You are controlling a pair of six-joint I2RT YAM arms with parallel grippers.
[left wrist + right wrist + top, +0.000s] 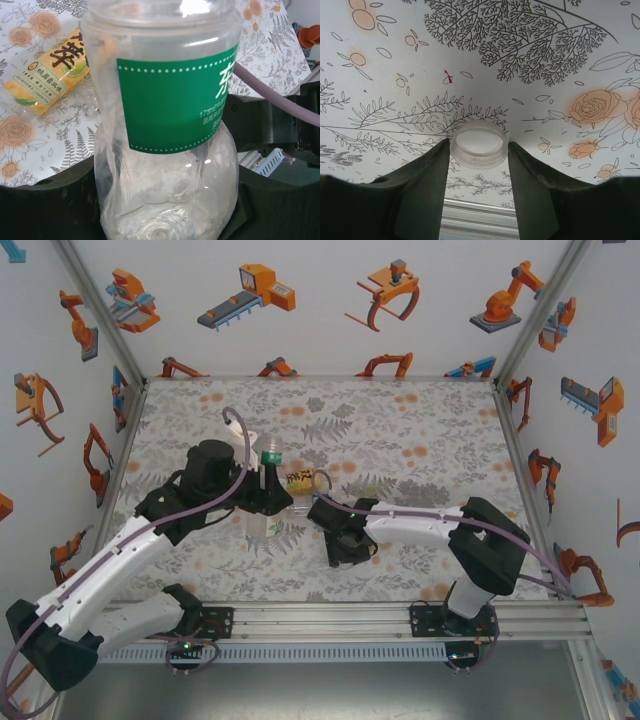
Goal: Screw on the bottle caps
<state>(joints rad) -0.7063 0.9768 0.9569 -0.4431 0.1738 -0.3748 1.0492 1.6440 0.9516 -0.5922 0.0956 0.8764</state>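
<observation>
Looking from above, you see the left gripper (268, 495) clamped on the upright green-labelled bottle (271, 458), with the yellow-labelled bottle (300, 480) lying just beside it on the floral mat (420, 430). Your left wrist view shows that bottle wedged between the jaws. Your right wrist view shows the right gripper (479, 148) pinching a white cap (479, 142) at its fingertips.
</observation>
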